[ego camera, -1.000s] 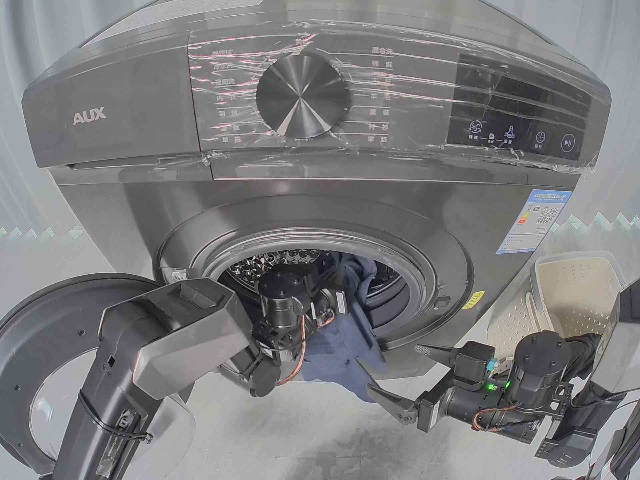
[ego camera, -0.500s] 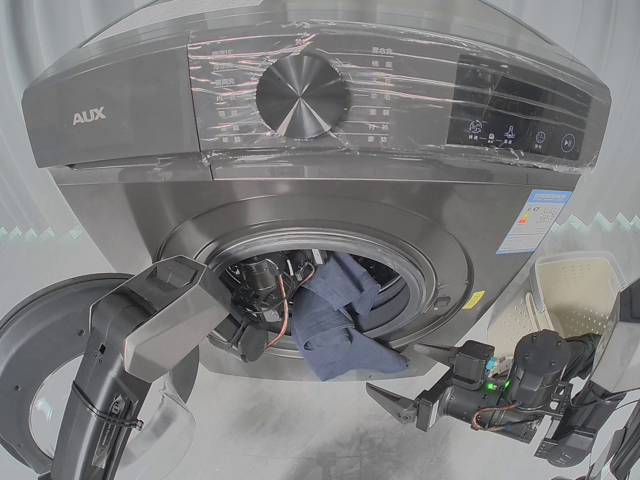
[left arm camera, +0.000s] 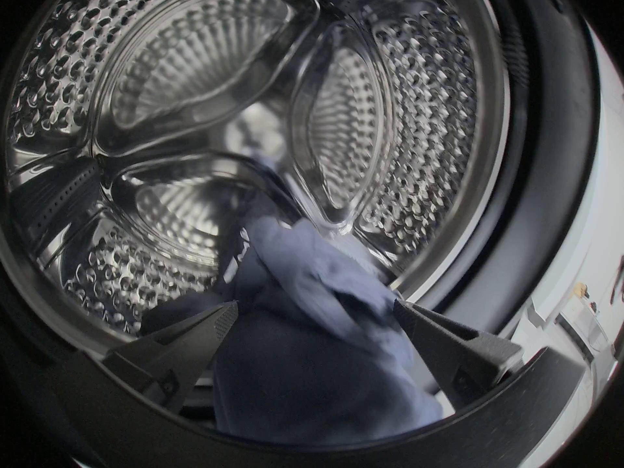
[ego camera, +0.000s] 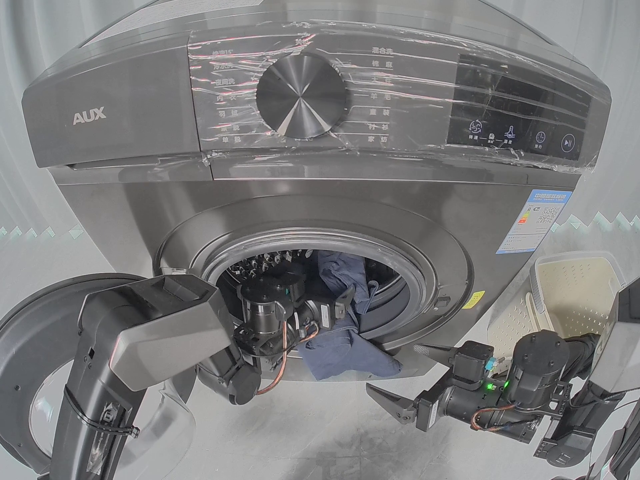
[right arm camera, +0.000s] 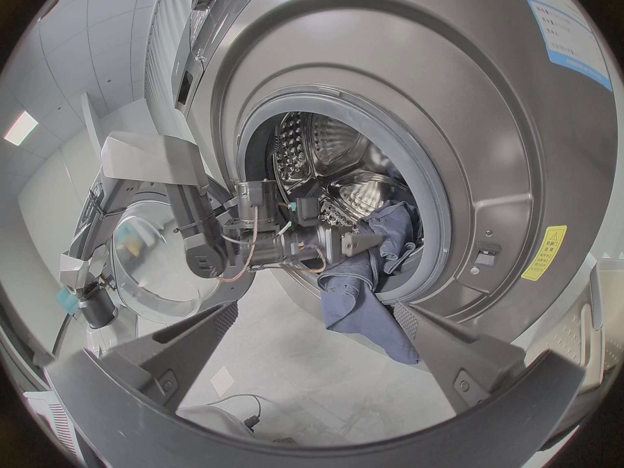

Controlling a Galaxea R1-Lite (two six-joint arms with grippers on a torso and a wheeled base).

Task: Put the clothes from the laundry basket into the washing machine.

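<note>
Blue garment [ego camera: 348, 360] draped over drum rim [ego camera: 419, 281], cream basket [ego camera: 577, 298] alongside

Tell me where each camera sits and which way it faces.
Head view: on the head, looking forward and down at the washer; both arms show, basket at right.
Left wrist view: at the washer's opening, looking into the drum; the open left hand shows, by the cloth.
Right wrist view: low outside, facing the washer's front; the open right hand shows, with the left arm farther off.
Shared: all three show the cloth hanging over the drum's rim.
</note>
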